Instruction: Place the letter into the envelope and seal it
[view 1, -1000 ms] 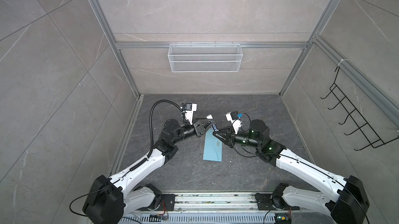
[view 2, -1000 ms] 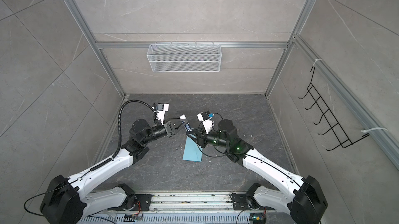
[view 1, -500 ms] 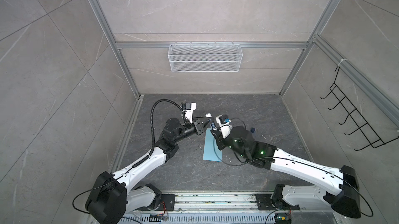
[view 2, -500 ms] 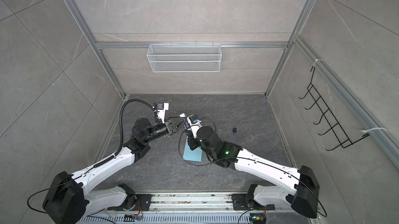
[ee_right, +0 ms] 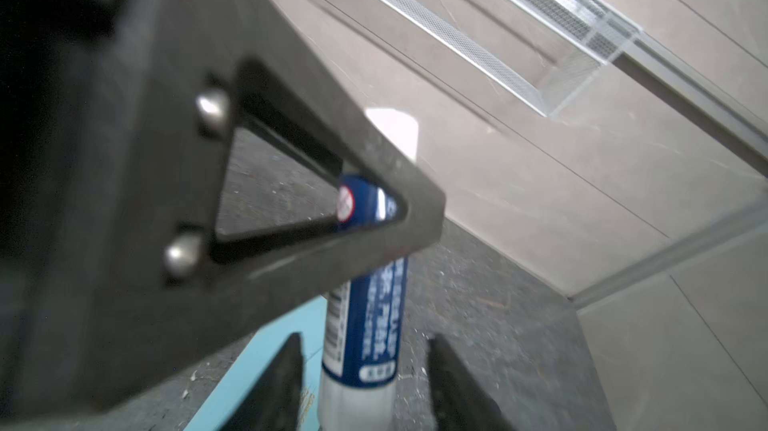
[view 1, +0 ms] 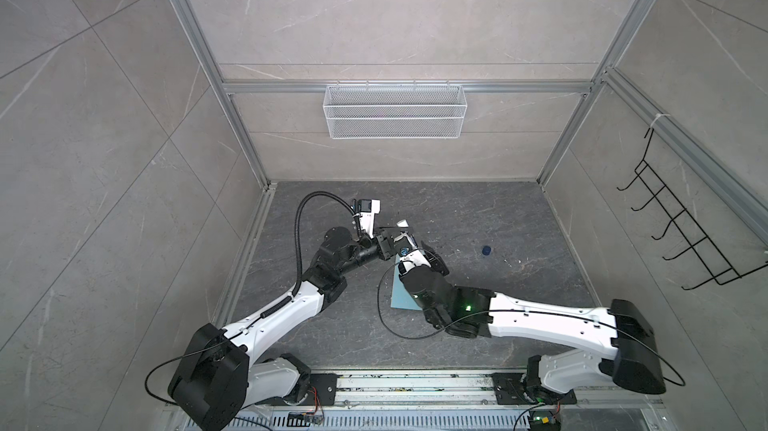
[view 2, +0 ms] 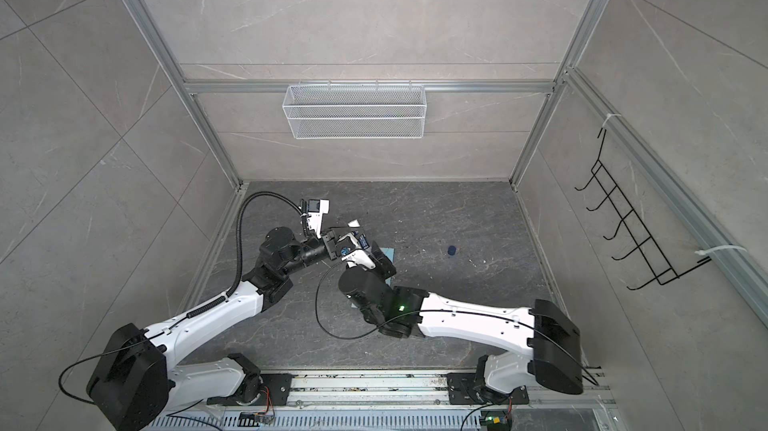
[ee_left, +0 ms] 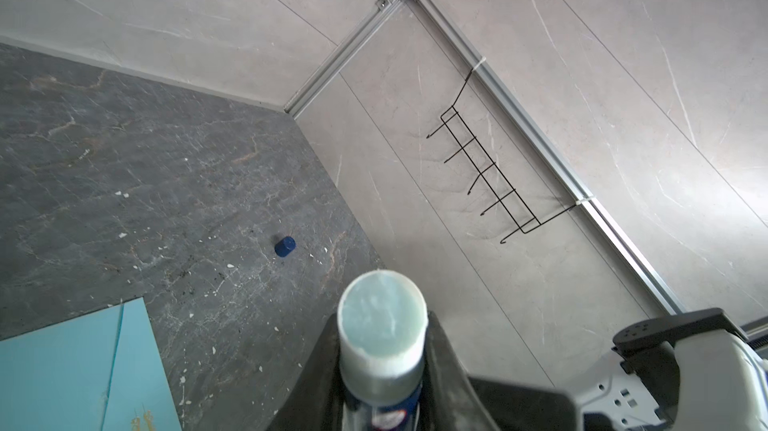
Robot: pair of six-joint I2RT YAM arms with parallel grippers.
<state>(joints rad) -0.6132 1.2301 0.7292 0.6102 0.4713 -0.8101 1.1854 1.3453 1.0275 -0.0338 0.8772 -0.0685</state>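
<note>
One envelope (ee_left: pixel 70 370) — faint seam, perhaps — left-wrist view

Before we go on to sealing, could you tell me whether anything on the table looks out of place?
A small blue cap lies loose on the table, well apart from the uncapped glue stick held in the left gripper.

Pale grey tiled walls (view 1: pixel 395 13) close in on three sides, veined with thin white streaks, and silver metal posts (view 1: pixel 208 71) run up the corners. On the back wall hangs a white wire basket (view 1: pixel 395 117). The right wall carries a black wire hook rack (view 1: pixel 681 237). Below is a dark grey marbled floor (view 1: pixel 478 217), flecked with white specks, under even, soft light. A metal rail (view 1: pixel 415 383) lines the near edge.
</note>
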